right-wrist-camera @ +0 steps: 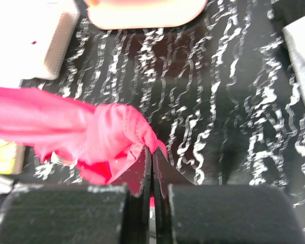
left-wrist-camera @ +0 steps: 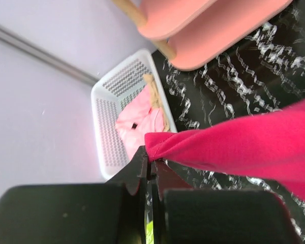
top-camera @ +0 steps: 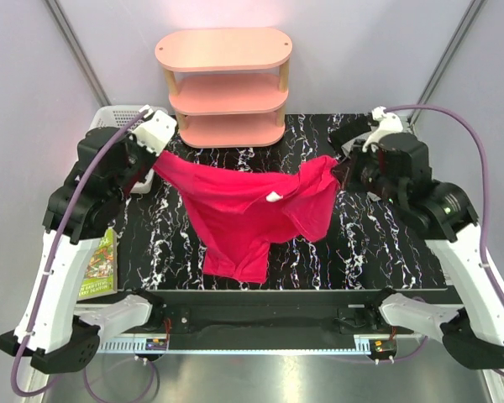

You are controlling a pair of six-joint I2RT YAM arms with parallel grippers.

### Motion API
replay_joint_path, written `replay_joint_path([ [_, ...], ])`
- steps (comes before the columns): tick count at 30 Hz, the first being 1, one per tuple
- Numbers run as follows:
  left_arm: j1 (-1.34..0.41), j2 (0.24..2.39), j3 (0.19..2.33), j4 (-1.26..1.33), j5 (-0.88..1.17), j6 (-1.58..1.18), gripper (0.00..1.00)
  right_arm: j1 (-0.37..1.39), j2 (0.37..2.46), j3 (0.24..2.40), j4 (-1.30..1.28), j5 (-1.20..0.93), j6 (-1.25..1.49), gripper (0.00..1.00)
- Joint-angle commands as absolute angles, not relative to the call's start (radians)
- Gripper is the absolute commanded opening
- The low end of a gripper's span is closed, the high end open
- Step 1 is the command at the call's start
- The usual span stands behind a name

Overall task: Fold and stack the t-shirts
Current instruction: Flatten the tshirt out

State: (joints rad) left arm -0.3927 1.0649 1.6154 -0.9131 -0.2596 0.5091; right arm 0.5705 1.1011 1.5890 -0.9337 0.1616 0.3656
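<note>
First, nearest: green booklet point(top-camera: 101, 264) on bench's point(top-camera: 386, 243) near-left corner. Red t-shirt point(top-camera: 252, 214) strung betw. both arms over mid bench, lower part drooping down toward near edge; white neck label point(top-camera: 274, 197) showing. L gripper point(left-wrist-camera: 151, 165) pressed together, pinching shirt's left end. R gripper point(right-wrist-camera: 152, 152) likewise clamped on a bunched right end. Far-left corner: white basket point(left-wrist-camera: 109, 137) w/ pink cloth point(left-wrist-camera: 140, 122) inside. Far edge, centre: pink 3-tier shelf point(top-camera: 224, 84).

Pink shelf point(top-camera: 224, 84), white basket point(left-wrist-camera: 109, 137), green booklet point(top-camera: 99, 267)
</note>
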Motion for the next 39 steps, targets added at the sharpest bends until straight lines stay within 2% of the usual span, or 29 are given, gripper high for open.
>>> replay_joint_path([
  [1,-0.393,1.065,1.655,-0.956,-0.357,0.555,0.00,0.565,1.033,1.540,-0.988,0.054,0.442,0.00],
  [7,-0.394,1.109,1.828,-0.982,-0.385,0.589,0.00,0.565,0.974,1.353,-1.032,-0.158,0.544,0.00],
  [9,-0.394,1.133,1.886,-1.018,-0.352,0.562,0.00,0.566,0.976,1.262,-1.049,-0.164,0.561,0.27],
  [11,-0.397,1.158,1.902,-1.040,-0.333,0.539,0.00,0.566,0.977,1.233,-1.057,-0.111,0.534,0.44],
  [15,-0.431,1.173,1.887,-1.042,-0.316,0.512,0.00,0.584,0.988,1.270,-1.000,-0.063,0.448,0.65],
  [18,-0.471,1.186,1.867,-1.042,-0.330,0.505,0.00,0.675,1.026,1.287,-0.934,-0.029,0.384,0.77],
  [20,-0.485,1.193,1.856,-1.043,-0.325,0.491,0.00,0.801,1.061,1.293,-0.878,0.035,0.356,0.81],
  [22,-0.506,1.215,1.850,-1.045,-0.316,0.483,0.00,0.892,1.126,1.290,-0.822,0.128,0.342,0.74],
  [23,-0.512,1.224,1.845,-1.042,-0.311,0.473,0.00,0.952,1.159,1.307,-0.792,0.170,0.338,0.74],
  [28,-0.578,1.336,1.888,-1.092,-0.269,0.422,0.00,1.316,1.478,1.448,-0.788,0.522,0.234,0.81],
  [31,-0.635,1.413,1.934,-1.126,-0.195,0.351,0.00,1.417,1.583,1.523,-0.776,0.632,0.201,0.82],
  [32,-0.646,1.431,1.950,-1.129,-0.174,0.319,0.00,1.430,1.594,1.538,-0.775,0.649,0.206,0.85],
  [35,-0.708,1.540,1.994,-1.141,-0.094,0.273,0.00,1.454,1.566,1.508,-0.736,0.676,0.253,0.86],
  [39,-0.771,1.661,2.107,-1.160,-0.051,0.239,0.00,1.482,1.500,1.416,-0.648,0.817,0.328,0.84],
])
